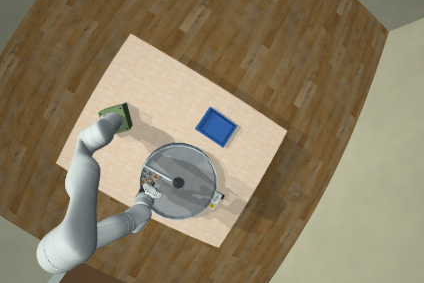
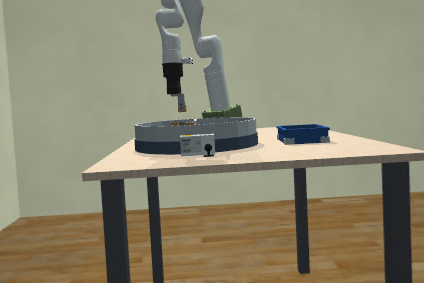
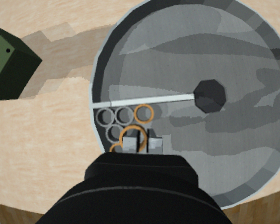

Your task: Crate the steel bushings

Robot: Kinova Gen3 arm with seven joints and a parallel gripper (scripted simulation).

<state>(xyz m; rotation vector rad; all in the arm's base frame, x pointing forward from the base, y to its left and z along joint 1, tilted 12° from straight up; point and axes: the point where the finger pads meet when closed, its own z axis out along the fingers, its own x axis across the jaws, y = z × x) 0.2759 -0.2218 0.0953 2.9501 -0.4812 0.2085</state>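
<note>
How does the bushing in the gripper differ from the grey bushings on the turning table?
The held bushing looks orange-rimmed; the grey bushings show no orange. The held one hangs in the shut gripper above the turning table; the grey ones lie flat on it. Both are small rings.

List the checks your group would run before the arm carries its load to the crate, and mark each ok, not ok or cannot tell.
1. Fingers shut on a bushing: ok. The gripper grips one bushing.
2. Held bushing is steel: cannot tell. An orange edge shows at the fingers in the wrist view.
3. Load above the turning table wall: ok. In the exterior view it hangs above the rim.
4. Crate ready: ok. It sits open on the table beside the turning table, with nothing visible inside.
5. Other bushings left on the turning table: ok.
</note>
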